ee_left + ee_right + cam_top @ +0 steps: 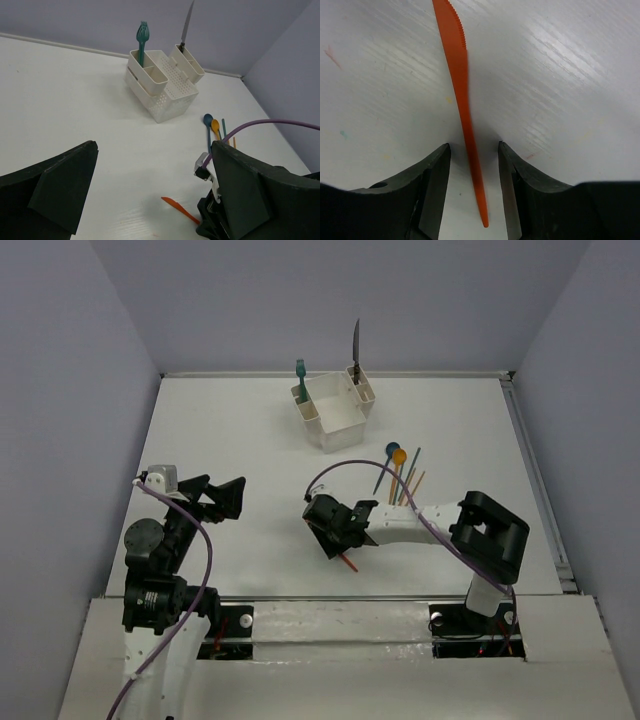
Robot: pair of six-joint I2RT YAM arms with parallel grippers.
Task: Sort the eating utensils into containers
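Observation:
The orange plastic knife lies flat on the table between the jaws of my right gripper. The jaws are open and stand either side of its handle without touching it. From above, the right gripper hides most of the knife. The white caddy stands at the back, with the teal fork upright in its left slot and the dark-handled steel knife upright in its right slot. The blue spoon, orange spoon and teal spoon handle lie together right of the caddy. My left gripper is open and empty.
The left wrist view shows the caddy, the fork, the steel knife, the spoons and the orange knife beside the right arm. Grey walls enclose the table on three sides.

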